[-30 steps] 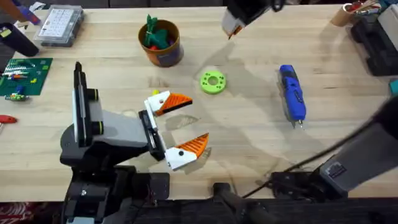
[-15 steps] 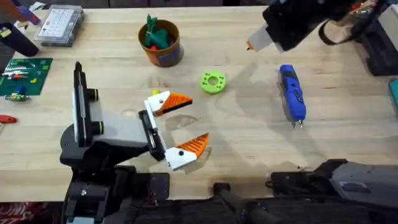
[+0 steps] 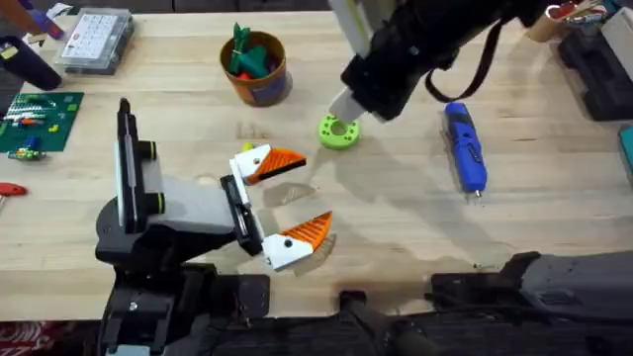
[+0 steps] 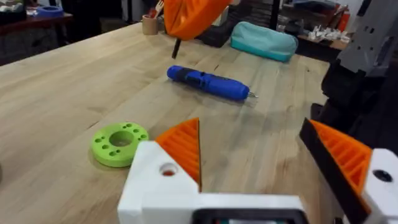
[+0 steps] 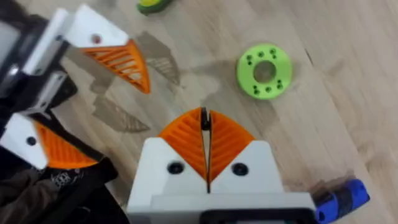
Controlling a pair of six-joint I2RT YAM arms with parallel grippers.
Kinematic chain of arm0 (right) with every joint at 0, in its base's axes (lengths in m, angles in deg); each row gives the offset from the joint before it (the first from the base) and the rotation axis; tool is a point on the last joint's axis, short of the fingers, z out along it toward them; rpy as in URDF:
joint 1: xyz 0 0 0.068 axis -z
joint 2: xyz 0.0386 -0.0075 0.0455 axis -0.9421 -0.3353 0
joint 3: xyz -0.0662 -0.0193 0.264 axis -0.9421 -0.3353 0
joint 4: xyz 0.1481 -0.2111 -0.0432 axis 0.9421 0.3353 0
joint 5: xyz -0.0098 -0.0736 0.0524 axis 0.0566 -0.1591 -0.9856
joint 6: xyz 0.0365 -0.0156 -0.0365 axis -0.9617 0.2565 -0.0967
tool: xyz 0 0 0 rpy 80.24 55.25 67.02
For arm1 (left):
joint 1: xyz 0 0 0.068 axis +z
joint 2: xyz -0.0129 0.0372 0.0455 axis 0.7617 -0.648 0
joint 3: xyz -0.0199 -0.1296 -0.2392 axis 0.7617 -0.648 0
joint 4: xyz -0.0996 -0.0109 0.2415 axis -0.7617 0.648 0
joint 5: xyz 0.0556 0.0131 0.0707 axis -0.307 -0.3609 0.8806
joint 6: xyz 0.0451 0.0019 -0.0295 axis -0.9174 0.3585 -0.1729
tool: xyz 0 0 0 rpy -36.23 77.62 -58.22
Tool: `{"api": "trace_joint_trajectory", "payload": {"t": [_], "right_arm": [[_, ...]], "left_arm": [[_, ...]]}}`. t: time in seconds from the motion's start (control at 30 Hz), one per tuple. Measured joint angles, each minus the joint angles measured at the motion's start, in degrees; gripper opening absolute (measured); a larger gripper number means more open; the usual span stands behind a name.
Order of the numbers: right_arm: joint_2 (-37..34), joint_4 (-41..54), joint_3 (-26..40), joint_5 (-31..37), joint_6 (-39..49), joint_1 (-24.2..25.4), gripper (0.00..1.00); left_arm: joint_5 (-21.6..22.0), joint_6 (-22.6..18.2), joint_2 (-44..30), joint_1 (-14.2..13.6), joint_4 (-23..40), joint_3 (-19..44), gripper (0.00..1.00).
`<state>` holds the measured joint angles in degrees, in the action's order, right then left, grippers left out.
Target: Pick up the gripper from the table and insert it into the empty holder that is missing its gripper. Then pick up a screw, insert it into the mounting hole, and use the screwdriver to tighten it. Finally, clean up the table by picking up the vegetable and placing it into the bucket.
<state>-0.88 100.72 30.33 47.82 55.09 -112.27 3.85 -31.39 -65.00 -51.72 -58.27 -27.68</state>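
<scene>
The left hand (image 3: 289, 198) is held well above the tabletop (image 3: 396, 218) near the overhead view's centre, its two white fingers with orange ribbed pads spread wide, nothing between them. From the left wrist camera the same hand (image 4: 267, 162) shows both pads well apart. The right arm reaches in from the far side, and the right hand (image 3: 346, 103) sits at 12 o'clock of centre, above the tabletop beside the lime-green disc (image 3: 338, 131). In the right wrist view the right hand (image 5: 205, 127) has its orange pads pressed together, with a thin dark object pinched between the tips; what it is cannot be told. The lime-green disc (image 5: 264, 70) lies flat on the tabletop beyond those tips, its ring of small holes visible. The screwdriver (image 3: 464, 148) lies flat at 2 o'clock of centre, metal bit pointing toward the near edge, untouched by either hand; it appears also from the left wrist (image 4: 208, 83), beyond the disc (image 4: 120, 143). The bucket (image 3: 257, 67) stands upright at 11 o'clock, holding green and red items. A green circuit board (image 3: 38, 121) and a clear parts box (image 3: 94, 40) lie at 10 o'clock, near the far left edge.
</scene>
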Motion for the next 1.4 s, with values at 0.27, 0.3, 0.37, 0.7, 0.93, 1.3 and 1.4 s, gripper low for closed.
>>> {"api": "trace_joint_trajectory", "payload": {"t": [0.27,0.3,0.37,0.7,0.93,1.3,1.4], "right_arm": [[0.02,1.13,6.06,-1.88,2.79,-2.26,0.010],[-0.04,1.85,7.28,-1.96,3.13,-2.54,0.010],[-0.38,4.04,10.58,-2.08,3.84,-3.05,0.010],[-6.53,9.07,24.91,-2.58,5.16,-3.78,0.010],[-11.22,10.76,26.24,-3.13,6.93,-6.16,0.010],[-11.75,13.25,26.26,-5.76,10.35,-9.85,0.010],[-11.75,13.26,26.26,-5.92,10.51,-9.88,0.010]], "left_arm": [[0.00,0.00,-0.02,0.00,0.00,0.00,0.990],[0.00,0.00,-0.01,0.00,0.00,0.00,0.990],[0.00,0.00,-0.02,0.00,0.00,0.00,0.990],[0.00,0.00,-0.02,0.00,0.00,0.00,0.990],[0.00,0.00,0.00,0.00,0.00,0.00,0.990],[-0.02,0.00,-0.02,0.00,0.00,0.00,0.990],[-0.02,0.00,0.00,0.00,0.00,0.00,0.990]]}}
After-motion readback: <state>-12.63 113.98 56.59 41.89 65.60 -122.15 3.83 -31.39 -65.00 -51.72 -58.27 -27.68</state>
